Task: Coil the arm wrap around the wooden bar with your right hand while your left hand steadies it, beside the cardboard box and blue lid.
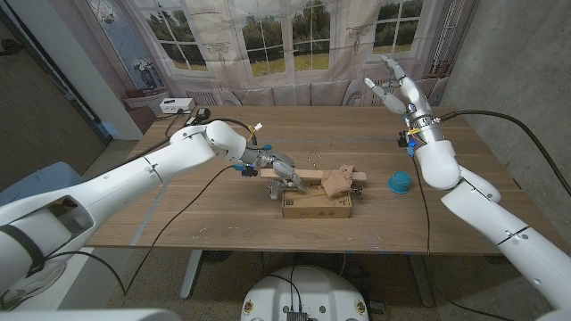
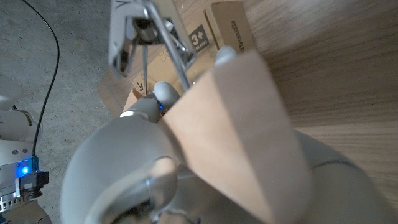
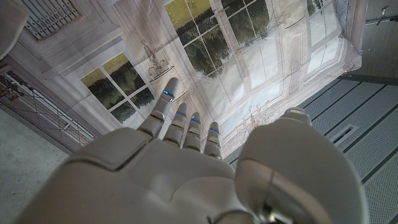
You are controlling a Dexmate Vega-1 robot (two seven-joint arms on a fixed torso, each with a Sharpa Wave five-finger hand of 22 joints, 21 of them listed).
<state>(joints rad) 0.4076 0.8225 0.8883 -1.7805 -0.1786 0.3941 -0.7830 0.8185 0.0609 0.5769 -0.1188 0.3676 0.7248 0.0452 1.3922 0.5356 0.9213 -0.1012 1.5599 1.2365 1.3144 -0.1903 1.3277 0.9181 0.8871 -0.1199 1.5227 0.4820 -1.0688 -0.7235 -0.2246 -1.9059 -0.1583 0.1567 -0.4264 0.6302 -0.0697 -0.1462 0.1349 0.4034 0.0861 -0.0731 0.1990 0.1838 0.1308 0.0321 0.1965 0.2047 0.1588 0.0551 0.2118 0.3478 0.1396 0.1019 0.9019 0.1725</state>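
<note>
Left robot hand (image 1: 284,175): closed around one end of the wooden bar (image 1: 314,175), holding it level over the cardboard box (image 1: 314,206) near the middle of the table (image 1: 223,218). The left wrist view confirms the grip, with fingers (image 2: 163,93) curled beside the bar's pale face.
Right robot hand (image 1: 393,87): raised high over the far right of the table, fingers spread wide, holding nothing, well apart from the bar.
Arm wrap (image 1: 340,182): tan bundle sitting bunched on the bar toward its free end, above the box. Whether any turn is already tight cannot be told.
Blue lid (image 1: 399,183): on the table just to the right of the box.
Handling, wrap: judged soft, light and limp; it should fold and slip if taken loosely. Take hold at a free end or loose edge, pinched firmly, and keep tension while winding.
Handling, bar: judged stiff and light; a push on the free end will lever against the left grip.
Risk: slack turns sliding off the bar's open end.
</note>
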